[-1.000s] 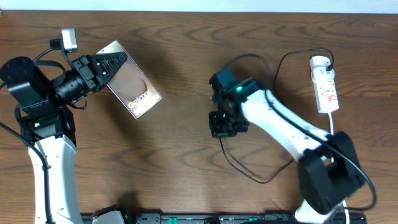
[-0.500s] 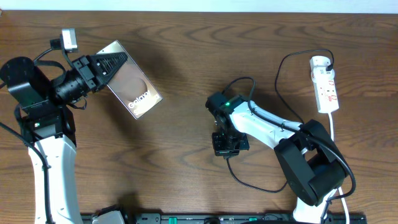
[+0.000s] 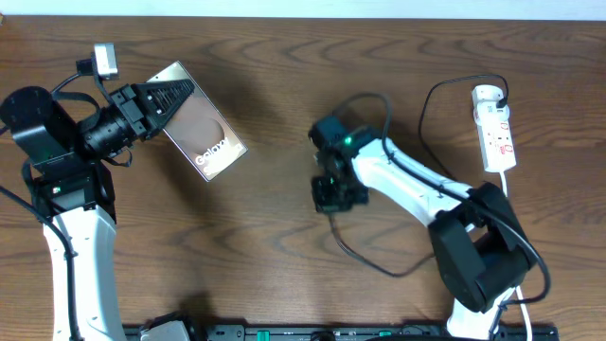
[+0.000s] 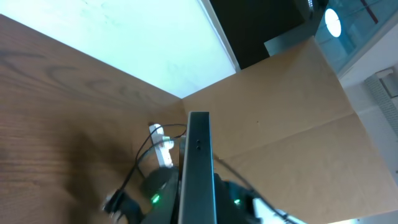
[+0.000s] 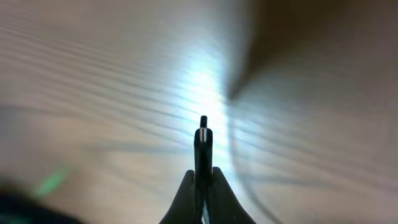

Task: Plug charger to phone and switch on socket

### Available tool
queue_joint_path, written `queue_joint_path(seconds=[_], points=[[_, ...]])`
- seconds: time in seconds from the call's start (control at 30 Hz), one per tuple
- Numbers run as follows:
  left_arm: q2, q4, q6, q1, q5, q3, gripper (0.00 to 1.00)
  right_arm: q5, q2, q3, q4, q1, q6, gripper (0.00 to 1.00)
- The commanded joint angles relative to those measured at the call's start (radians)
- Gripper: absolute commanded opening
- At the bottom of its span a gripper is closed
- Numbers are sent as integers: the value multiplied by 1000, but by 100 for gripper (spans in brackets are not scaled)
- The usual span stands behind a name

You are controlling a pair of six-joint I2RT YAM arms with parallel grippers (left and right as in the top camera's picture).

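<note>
Currently the left gripper [image 3: 178, 98] clamps the phone [image 3: 204, 133] at 10 o'clock on the table [image 3: 284, 85]. Its wrist view shows the phone edge-on, lower end cut off. Near centre, the right gripper [image 3: 338, 196] pinches the charger [image 5: 203, 132] plug, surroundings blurred. At 2 o'clock lies the socket [image 3: 495, 128].

The dark wood-grain table [image 3: 284, 76] carries the white socket [image 3: 496, 133], lying flat well right of the right gripper [image 3: 331, 197]. The charger [image 3: 371, 266] trails behind that gripper, seemingly resting on the wood.
</note>
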Motion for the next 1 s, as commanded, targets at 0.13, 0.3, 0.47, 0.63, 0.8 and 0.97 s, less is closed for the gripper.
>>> queue_joint_path(seconds=[0.13, 0.3, 0.47, 0.63, 0.8, 0.97], points=[[-6, 10, 0, 3, 24, 2, 7, -530, -180, 111, 189, -15, -231, 1], [-6, 27, 3, 3, 24, 2, 7, -813, -211, 110, 201, -14, -338, 1], [-6, 40, 3, 3, 42, 2, 7, -1019, -209, 74, 193, 1, -468, 1], [-6, 86, 2, 3, 81, 2, 7, -1069, -209, 54, 193, 26, -533, 1], [-6, 95, 3, 3, 97, 2, 8, -1091, -209, 54, 217, 55, -541, 1], [-6, 103, 2, 3, 129, 2, 8, -1127, -209, 54, 274, 60, -540, 1]])
